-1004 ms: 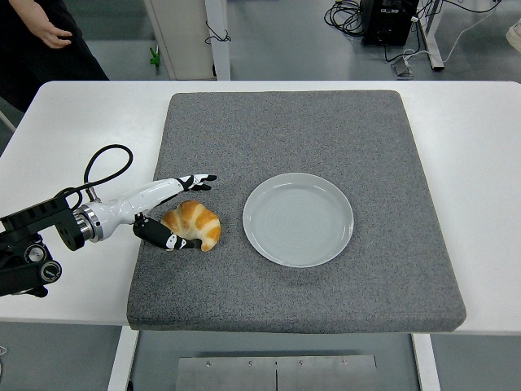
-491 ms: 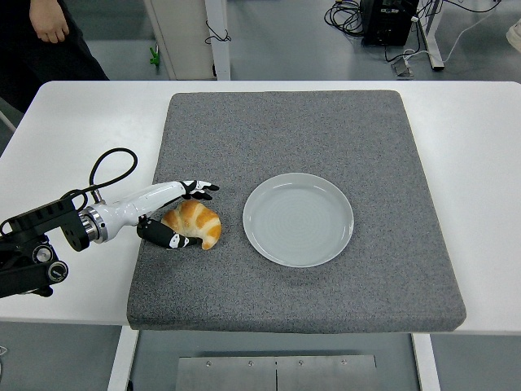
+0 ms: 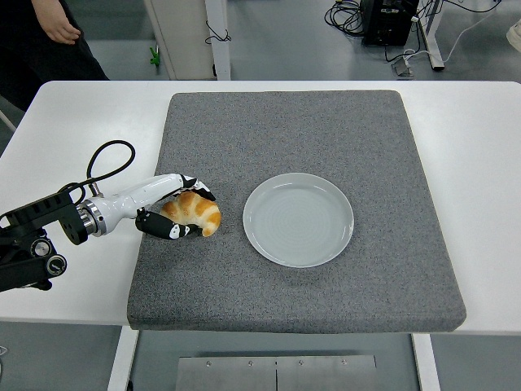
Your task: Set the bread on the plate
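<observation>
Now your left hand [image 3: 167, 205] is clamped on the bread [image 3: 193, 211] over the grey mat [image 3: 293, 130] — the plate [image 3: 298, 219] sits just beyond the fingertips, open mat around it.

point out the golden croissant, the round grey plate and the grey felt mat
golden croissant [image 3: 195, 211], head view, middle of its crust
round grey plate [image 3: 298, 219], head view, bare centre
grey felt mat [image 3: 285, 130], head view, bare far part

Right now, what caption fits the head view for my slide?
Left hand grips the bread beside the empty plate.
</observation>
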Controlling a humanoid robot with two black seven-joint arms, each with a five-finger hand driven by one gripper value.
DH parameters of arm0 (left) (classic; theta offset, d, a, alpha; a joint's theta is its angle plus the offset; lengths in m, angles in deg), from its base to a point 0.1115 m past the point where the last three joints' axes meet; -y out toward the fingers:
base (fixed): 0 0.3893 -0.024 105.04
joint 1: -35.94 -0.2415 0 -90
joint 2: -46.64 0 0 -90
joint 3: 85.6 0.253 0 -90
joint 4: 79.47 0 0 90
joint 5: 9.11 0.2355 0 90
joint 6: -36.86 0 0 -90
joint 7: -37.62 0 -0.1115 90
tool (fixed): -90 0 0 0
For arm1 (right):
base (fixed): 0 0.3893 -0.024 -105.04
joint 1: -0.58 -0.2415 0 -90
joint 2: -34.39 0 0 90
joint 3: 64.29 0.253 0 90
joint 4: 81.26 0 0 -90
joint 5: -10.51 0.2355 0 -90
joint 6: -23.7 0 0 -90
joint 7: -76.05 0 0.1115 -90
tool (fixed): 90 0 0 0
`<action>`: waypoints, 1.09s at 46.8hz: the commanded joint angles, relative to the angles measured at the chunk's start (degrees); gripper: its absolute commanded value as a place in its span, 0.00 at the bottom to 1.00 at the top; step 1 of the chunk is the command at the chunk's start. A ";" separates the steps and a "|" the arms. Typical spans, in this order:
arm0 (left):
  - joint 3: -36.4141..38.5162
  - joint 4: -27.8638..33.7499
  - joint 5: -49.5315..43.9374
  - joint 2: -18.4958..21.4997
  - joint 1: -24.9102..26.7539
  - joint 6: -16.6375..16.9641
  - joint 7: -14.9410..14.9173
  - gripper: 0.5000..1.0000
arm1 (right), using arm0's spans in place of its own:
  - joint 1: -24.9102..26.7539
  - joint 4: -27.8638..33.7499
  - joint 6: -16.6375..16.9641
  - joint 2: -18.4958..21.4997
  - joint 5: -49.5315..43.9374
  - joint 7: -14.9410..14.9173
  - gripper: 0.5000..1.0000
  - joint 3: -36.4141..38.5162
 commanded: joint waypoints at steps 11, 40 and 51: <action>-6.83 -0.47 -0.14 1.43 0.30 -0.71 0.33 0.14 | 0.00 0.00 0.08 0.00 0.00 0.00 1.00 0.00; -24.93 -9.78 -0.23 -0.06 4.78 -16.87 -0.11 0.16 | 0.00 0.00 -0.01 0.00 0.00 0.00 1.00 0.00; -29.77 -16.82 0.12 -4.19 7.60 -24.17 -0.20 0.16 | 0.00 0.00 -0.01 0.00 0.00 0.00 1.00 0.00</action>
